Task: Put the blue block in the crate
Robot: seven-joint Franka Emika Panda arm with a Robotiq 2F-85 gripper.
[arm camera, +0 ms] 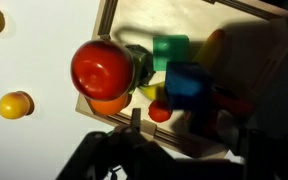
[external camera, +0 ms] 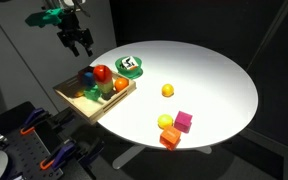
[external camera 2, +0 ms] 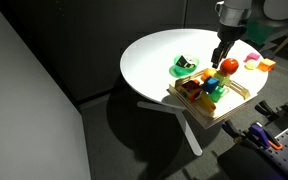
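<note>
Blue block point(arm camera: 189, 85) already sits in the crate point(external camera: 74, 106)
Gripper point(external camera: 80, 46) hangs over it, fingers parted, holding nothing; best bet is lifting straight up, clear of the toys

Arm point(external camera 2: 236, 12): rounded glossy links, pale grey-white, w/ a teal-green part point(external camera: 52, 17) + small white bit by the wrist, then a black forked gripper point(external camera: 80, 47), matte, seen in both ext. views; wrist view shows it only as a blurred black mass along btm edge.
</note>
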